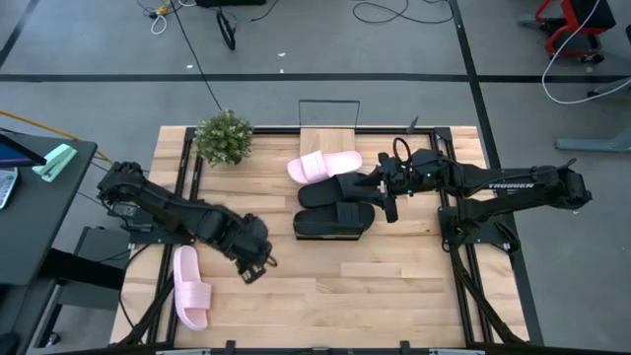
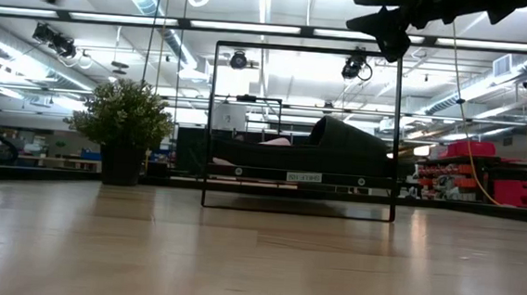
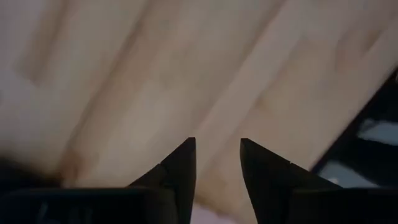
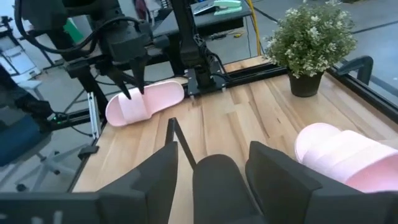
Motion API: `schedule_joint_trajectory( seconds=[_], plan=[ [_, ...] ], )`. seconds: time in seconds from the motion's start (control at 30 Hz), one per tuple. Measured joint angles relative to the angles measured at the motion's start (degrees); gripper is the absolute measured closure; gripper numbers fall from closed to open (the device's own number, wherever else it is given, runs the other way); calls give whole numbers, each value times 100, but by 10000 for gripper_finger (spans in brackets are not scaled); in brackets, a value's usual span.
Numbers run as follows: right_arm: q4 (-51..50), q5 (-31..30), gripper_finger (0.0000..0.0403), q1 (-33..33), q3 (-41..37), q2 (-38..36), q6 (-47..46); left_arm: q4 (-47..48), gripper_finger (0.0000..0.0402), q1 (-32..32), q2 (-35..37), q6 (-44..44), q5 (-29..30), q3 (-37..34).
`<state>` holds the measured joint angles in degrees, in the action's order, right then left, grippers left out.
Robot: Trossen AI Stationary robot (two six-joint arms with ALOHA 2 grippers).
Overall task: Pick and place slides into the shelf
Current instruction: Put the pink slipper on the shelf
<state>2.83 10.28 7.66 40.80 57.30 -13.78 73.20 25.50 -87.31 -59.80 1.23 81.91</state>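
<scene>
Straddling black slide (image 4: pixel 214 180), right claw (image 4: pixel 211 163) open

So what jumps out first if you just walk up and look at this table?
Probably the cluster of slides mid-table: two black slides side by side with a pink slide behind them, and the right gripper above their end. A second pink slide lies alone near the left front, by the left gripper. A potted plant stands at the back.
</scene>
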Motion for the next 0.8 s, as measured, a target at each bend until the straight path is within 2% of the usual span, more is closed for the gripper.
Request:
schedule_joint_trajectory(
  seconds=[0.2, 0.3, 0.4, 0.57, 0.63, 0.8],
  plan=[
    [2, 105, 199, -107, 0, 0, -103, 480, 248, 658, 3, -743, -580, -78],
    [8, 45, 199, -347, 2, 0, -305, 470, 247, 913, 4, -892, -1035, -451],
    [11, -265, 199, -713, 2, 0, -521, 303, 256, 1088, 39, -755, -1396, -1047],
    [96, -971, 199, -1351, 2, 31, -1102, -278, 278, 971, 343, -291, -2037, -2191],
    [207, -1259, 199, -1621, 5, 98, -1413, -629, 286, 854, 532, -254, -2146, -2654],
    [569, -1842, 199, -2280, 7, 391, -2132, -1175, 301, 499, 1015, -251, -2844, -3486]
  ],
)
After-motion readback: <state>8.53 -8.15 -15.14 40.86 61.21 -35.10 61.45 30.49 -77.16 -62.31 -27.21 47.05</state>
